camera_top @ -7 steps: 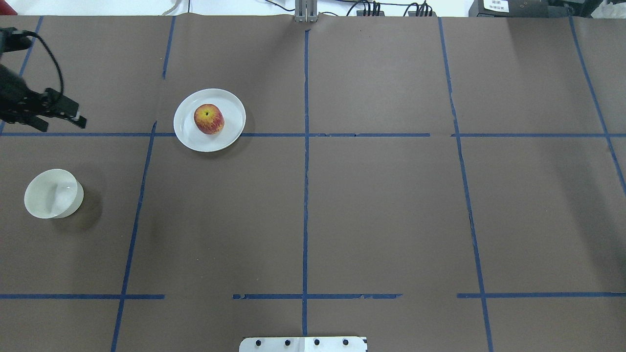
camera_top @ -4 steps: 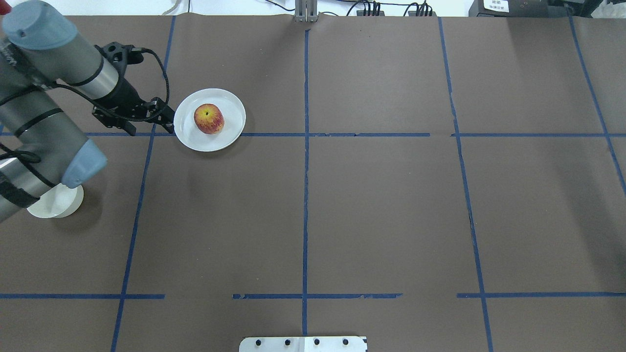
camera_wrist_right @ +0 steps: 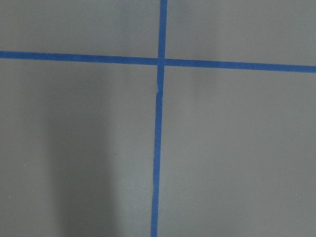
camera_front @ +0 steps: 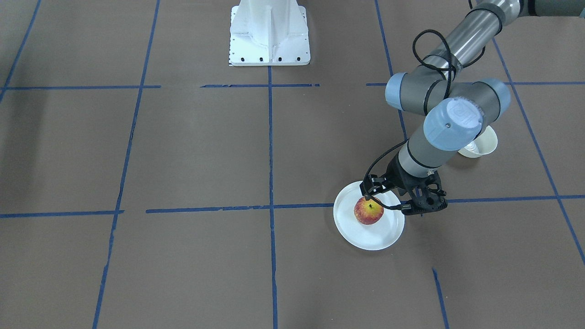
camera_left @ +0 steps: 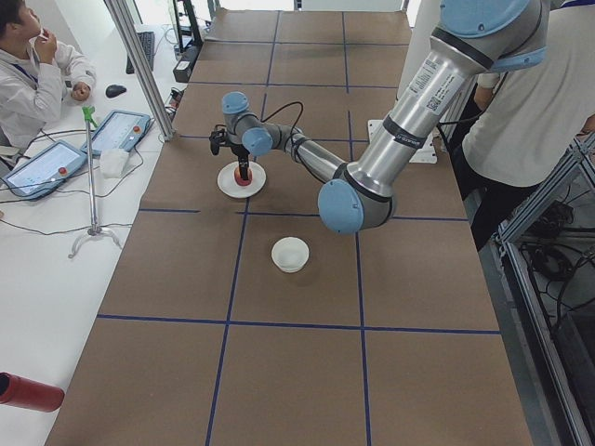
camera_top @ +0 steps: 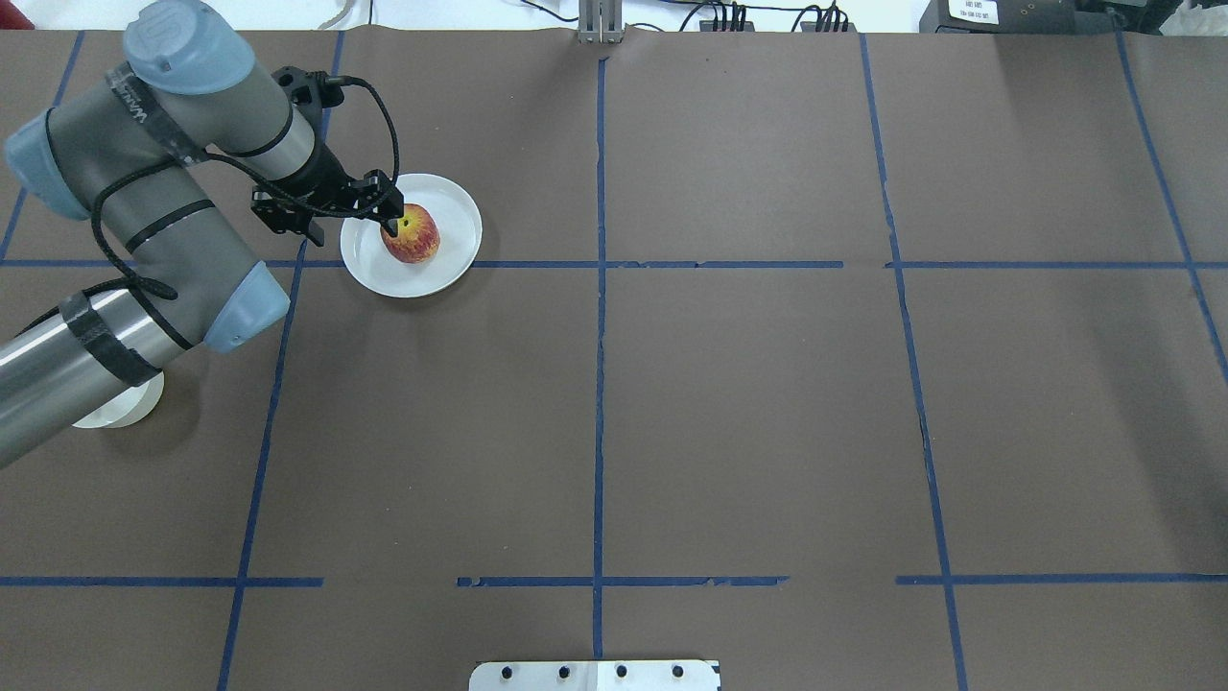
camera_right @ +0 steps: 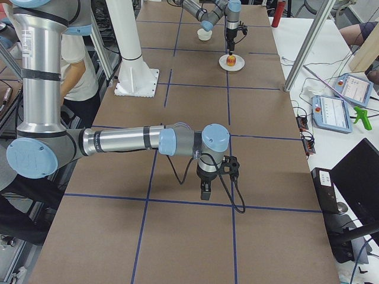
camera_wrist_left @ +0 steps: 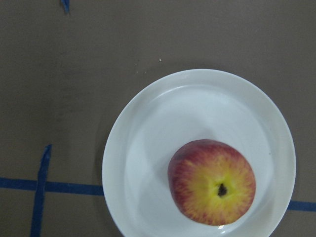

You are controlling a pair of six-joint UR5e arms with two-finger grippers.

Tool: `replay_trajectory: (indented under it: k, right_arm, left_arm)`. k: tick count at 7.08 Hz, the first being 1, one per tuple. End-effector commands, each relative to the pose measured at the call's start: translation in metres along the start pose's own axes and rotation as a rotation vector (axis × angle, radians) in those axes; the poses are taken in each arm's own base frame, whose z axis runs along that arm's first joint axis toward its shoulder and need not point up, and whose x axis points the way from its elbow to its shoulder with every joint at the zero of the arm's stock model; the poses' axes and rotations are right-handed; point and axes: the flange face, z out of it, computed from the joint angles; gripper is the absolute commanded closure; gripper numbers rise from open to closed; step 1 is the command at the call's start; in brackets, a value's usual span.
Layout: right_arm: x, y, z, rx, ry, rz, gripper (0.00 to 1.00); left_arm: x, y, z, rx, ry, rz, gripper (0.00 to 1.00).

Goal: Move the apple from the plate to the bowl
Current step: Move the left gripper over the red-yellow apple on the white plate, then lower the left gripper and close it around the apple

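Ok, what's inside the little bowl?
Nothing that I can see: in the side view the bowl looks empty, plain white inside. From overhead the left arm covers most of it, so its inside is hidden there.

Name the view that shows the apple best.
Left wrist view: the apple appears close up, unblocked, stem dimple clear. Overhead and front views show it small; side views tiny; right wrist view not at all.

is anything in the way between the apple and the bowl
Nothing visible. Only bare table lies between the plate holding the apple and the bowl; the left arm passes above the bowl.
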Motion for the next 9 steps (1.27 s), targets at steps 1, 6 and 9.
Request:
replay_trajectory:
  k: [1,6,9]
  right_arm:
    - [0.000,0.000,0.000,0.001,0.000,0.000,0.00]
    - [0.000,0.000,0.000,0.001,0.000,0.000,0.00]
    - [0.000,0.000,0.000,-0.001,0.000,0.001,0.00]
  left_arm:
    - [0.012,-0.011,0.012,0.027,-0.007,-0.002,0.02]
    - [0.023,0.001,0.049,0.035,-0.042,0.024,0.01]
    - [0.019,0.002,0.065,0.037,-0.032,0.037,0.07]
